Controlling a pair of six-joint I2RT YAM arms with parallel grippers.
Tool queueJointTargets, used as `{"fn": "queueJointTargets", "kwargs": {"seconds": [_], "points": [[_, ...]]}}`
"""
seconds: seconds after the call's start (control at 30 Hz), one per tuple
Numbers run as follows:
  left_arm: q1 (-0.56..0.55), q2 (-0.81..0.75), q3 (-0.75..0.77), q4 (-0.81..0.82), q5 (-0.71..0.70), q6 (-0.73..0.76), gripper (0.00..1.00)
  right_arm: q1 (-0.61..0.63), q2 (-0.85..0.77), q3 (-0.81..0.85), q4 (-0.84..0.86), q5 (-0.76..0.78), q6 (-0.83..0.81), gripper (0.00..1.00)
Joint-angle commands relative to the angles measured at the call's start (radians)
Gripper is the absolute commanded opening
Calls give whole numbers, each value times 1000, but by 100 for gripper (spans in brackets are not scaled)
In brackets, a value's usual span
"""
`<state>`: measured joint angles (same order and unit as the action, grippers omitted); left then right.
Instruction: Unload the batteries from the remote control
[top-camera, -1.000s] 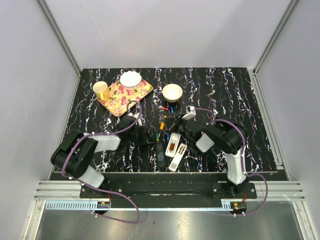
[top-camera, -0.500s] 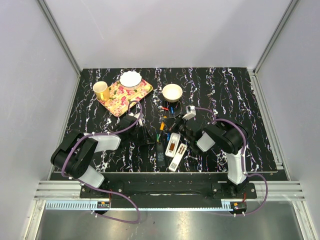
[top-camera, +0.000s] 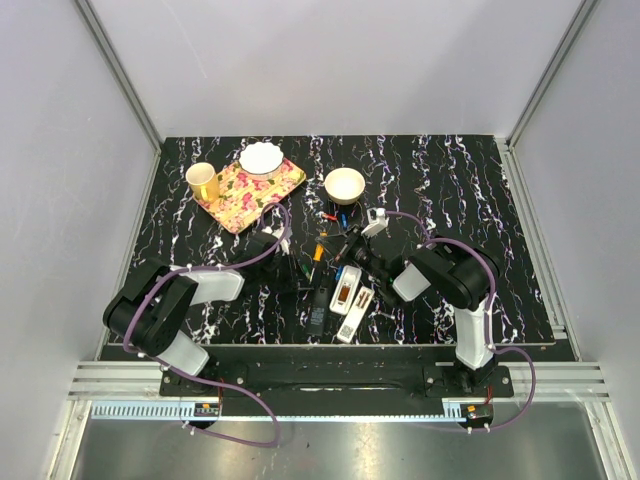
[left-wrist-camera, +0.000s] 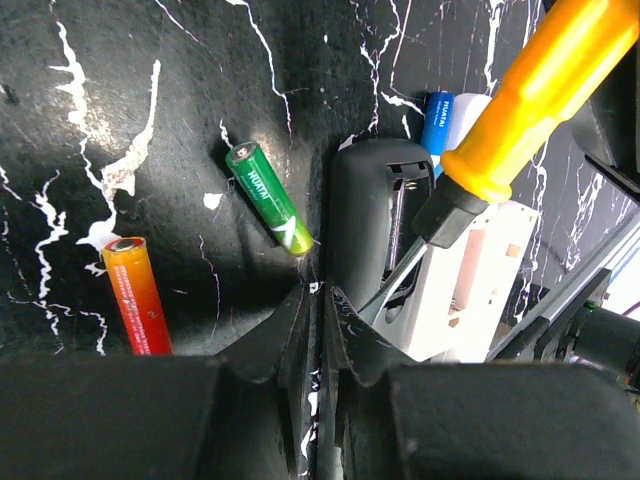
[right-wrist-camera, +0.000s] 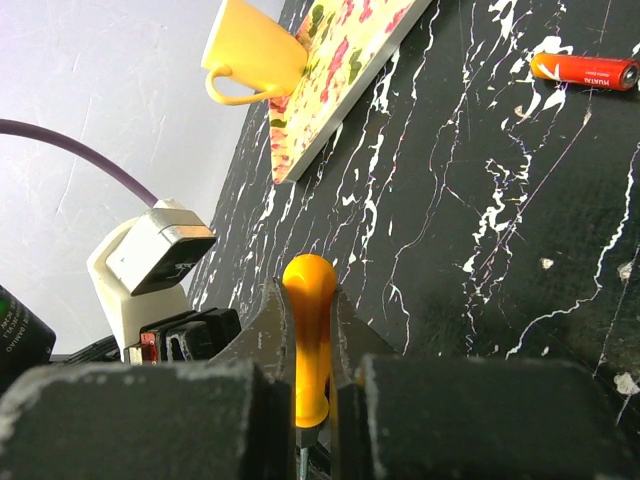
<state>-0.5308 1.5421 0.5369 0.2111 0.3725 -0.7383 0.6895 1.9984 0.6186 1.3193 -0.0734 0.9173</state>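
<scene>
Prying step: right gripper (right-wrist-camera: 310, 400), clamped on a screwdriver (left-wrist-camera: 530, 100), sets its tip in the black remote (left-wrist-camera: 365, 210)'s open bay. Left gripper (left-wrist-camera: 320, 300), jaws nearly together, sits at its end. Loose batteries (left-wrist-camera: 268, 197) lie beside. Next likely needs gentle upward leverage.

Green battery (left-wrist-camera: 270, 212) and red battery (left-wrist-camera: 137, 297) lie beside opened remote (left-wrist-camera: 360, 190).

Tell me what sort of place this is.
Probably a robot test cell: plain walls with aluminium rails, a black marbled table, left arm and right arm bolted at its near edge.
</scene>
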Motion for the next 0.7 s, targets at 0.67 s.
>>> {"fn": "queueJointTargets", "kwargs": {"seconds": [0.67], "points": [[-3,-256,115,-56,-21,158,42,-28,-225,-52,221,-80,-34,0]]}}
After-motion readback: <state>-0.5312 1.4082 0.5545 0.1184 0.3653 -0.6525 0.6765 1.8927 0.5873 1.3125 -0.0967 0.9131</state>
